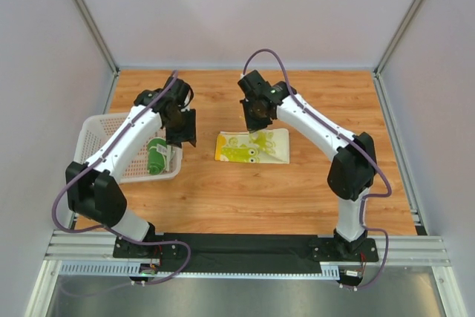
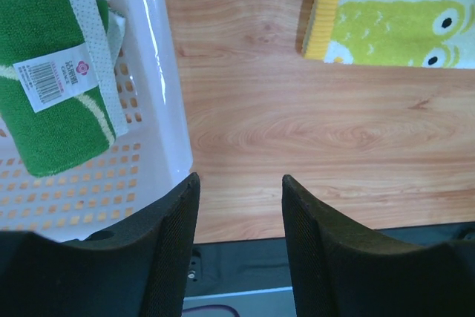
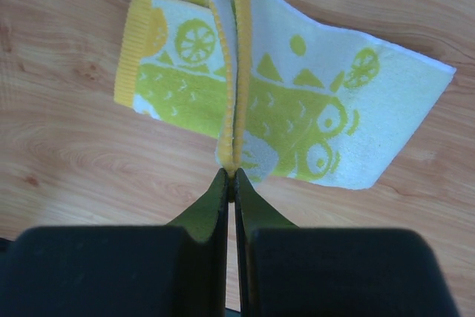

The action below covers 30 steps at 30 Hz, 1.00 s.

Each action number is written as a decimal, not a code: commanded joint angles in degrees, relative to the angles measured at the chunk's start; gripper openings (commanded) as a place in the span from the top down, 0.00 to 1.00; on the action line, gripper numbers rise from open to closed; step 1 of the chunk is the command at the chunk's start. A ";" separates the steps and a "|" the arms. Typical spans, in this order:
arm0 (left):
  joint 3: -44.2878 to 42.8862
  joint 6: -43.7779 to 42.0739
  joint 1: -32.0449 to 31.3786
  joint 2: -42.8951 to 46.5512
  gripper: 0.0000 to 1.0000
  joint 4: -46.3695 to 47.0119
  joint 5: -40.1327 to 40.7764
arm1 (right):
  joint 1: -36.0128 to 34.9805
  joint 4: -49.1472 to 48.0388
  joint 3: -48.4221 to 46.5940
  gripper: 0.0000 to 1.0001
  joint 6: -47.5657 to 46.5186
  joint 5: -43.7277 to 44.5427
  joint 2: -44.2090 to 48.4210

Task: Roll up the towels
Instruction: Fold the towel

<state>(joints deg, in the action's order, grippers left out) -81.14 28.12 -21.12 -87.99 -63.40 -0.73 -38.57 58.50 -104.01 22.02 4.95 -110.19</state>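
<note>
You are viewing a wooden table (image 1: 245, 198) that is carrying the whole work area, with both arms mounted at its near edge. The left arm (image 1: 122, 146) is reaching forward over the left part of the table, and the right arm (image 1: 319, 128) is arching in towards the centre. A white mesh basket (image 1: 95, 130) is sitting on the left side of the table, partly under the left arm. The lime-yellow towel (image 1: 252, 146) is lying on the bare wood near the centre of the table, to the right of the basket and apart from it; it is mostly flat, with one fold being lifted into an upright ridge across its middle. The green towel (image 1: 156, 157) is resting inside the basket as a compact bundle, against the wall nearest the centre. The right gripper (image 3: 231, 180) is clamping that raised ridge of the lime-yellow towel, its jaws pressed together on the yellow-edged cloth. The left gripper (image 2: 240, 183) is hanging above the bare wood just beside the basket's outer wall, its jaws spread apart and gripping nothing. A white barcode label (image 2: 53, 76) is showing on the upper face of the green towel.
</note>
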 commanded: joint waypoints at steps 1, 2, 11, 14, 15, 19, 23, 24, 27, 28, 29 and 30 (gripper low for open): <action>0.46 0.53 0.56 2.91 0.45 -0.59 0.64 | -1.86 -0.93 -3.39 1.00 -0.40 -0.64 -1.51; 0.46 0.53 0.65 3.08 0.45 -0.76 0.64 | -2.21 -1.11 -3.57 1.00 -0.40 -0.73 -1.69; 1.43 0.18 1.26 4.14 0.45 -1.03 0.64 | -4.41 -1.02 -6.12 1.00 -0.93 -0.56 -5.20; 1.78 0.09 1.44 4.40 0.45 -0.85 2.14 | -4.76 -1.20 -6.30 1.00 -1.02 -0.56 -5.91; 1.95 0.01 1.44 4.49 0.45 -0.85 2.14 | -4.94 -1.20 -6.47 1.00 -1.10 -0.56 -6.43; 2.22 -0.08 1.70 4.49 0.45 -0.85 2.23 | -5.46 -1.11 -7.44 1.00 -1.10 -0.82 -8.02; 2.13 -0.26 1.79 4.40 0.45 -0.76 2.31 | -5.99 -0.67 -9.28 1.00 -1.54 -0.91 -10.39; 2.13 -0.26 1.79 4.40 0.45 -0.76 2.31 | -6.26 -0.58 -9.46 1.00 -1.63 -1.08 -11.44; 2.22 -0.35 1.88 4.49 0.45 -0.94 2.40 | -6.96 -0.58 -9.90 1.00 -1.89 -1.17 -12.76; 2.13 -0.35 1.88 4.49 0.45 -0.94 2.40 | -7.13 -0.58 -9.90 1.00 -1.89 -1.26 -13.55; 2.30 -0.35 1.88 4.49 0.45 -0.85 2.40 | -7.31 -0.58 -9.81 1.00 -1.89 -1.26 -13.82; 2.39 -0.35 1.88 4.58 0.45 -0.85 2.40 | -7.66 -0.67 -9.73 1.00 -1.98 -1.35 -14.17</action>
<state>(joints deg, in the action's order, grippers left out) -79.09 28.03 -19.66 -85.60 -64.07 1.15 -45.21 58.46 -111.44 21.08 4.03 -123.31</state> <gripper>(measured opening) 0.553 0.014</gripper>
